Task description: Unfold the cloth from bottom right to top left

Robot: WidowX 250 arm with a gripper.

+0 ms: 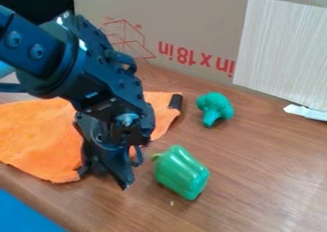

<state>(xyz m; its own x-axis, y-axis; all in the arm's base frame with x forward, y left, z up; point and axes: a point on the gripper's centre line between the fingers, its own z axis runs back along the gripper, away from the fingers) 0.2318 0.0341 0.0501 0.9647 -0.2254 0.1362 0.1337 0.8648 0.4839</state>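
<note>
The black gripper hangs at the left of centre, low over the table and in front of the orange cloth. Its two fingertips stand apart, the left one close against the cloth's lower right edge; whether they touch cannot be told. The orange cloth lies on the wood from the left edge to behind the arm, with another part showing to the arm's right. A small dark piece is at that part's upper right corner. The arm hides the cloth's middle, so its folds there cannot be made out.
A green toy pepper lies just right of the gripper. Farther back is a green toy broccoli. A cardboard box and a pale board stand behind the wooden table. Something blue fills the lower left corner.
</note>
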